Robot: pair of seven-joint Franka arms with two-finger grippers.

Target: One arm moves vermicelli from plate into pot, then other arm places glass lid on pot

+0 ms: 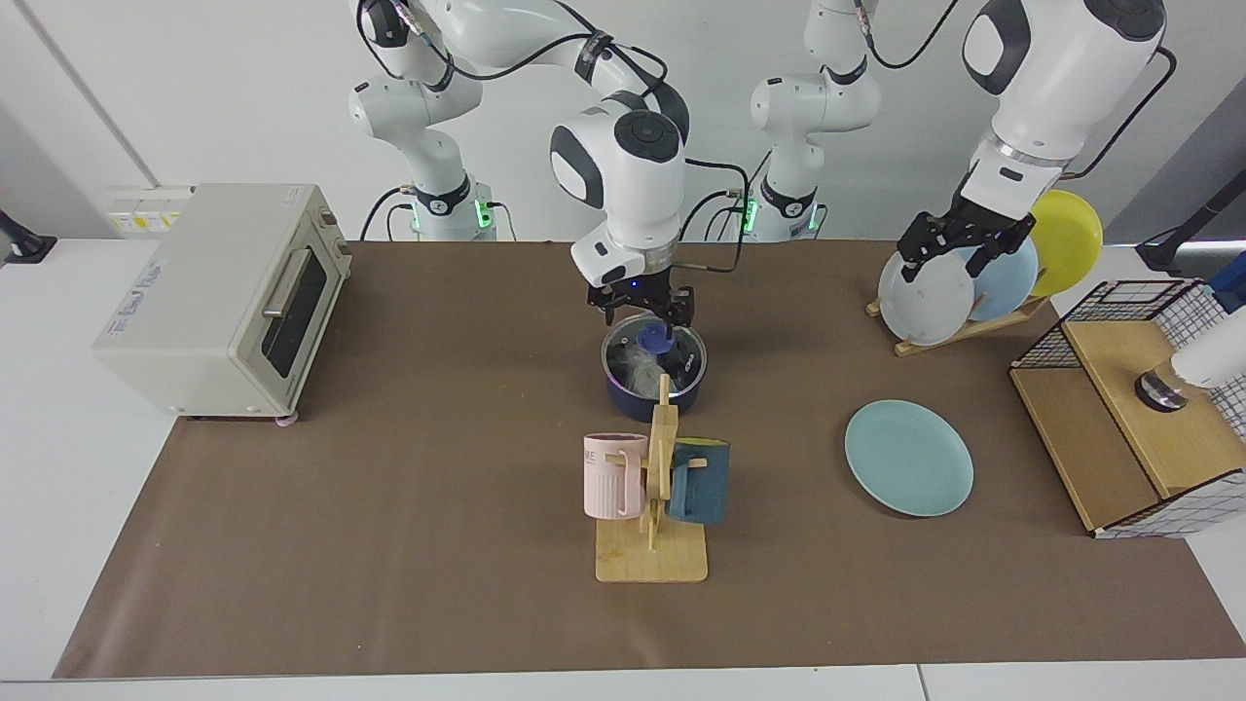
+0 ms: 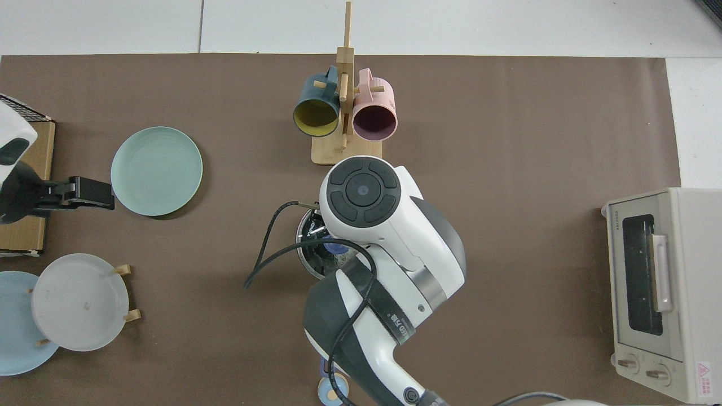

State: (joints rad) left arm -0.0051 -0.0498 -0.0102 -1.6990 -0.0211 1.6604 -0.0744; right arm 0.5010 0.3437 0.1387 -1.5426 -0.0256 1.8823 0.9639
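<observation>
Lid-side first: I see my right gripper [image 1: 642,304] just above the glass lid [image 1: 654,349], fingers spread and clear of its blue knob. That lid sits on the pot [image 1: 652,389] at frame centre, with the vermicelli [image 1: 635,370] visible through the glass. My left gripper [image 1: 959,248] hangs at upper right over the racked plates [image 1: 930,297], fingers apart, waiting. At lower right, the teal plate [image 1: 908,458] lies bare.

The toaster oven [image 2: 660,293], right edge of the top view, has no readable brand name along its front; the red sticker [image 2: 702,375] beneath is too small to read.
</observation>
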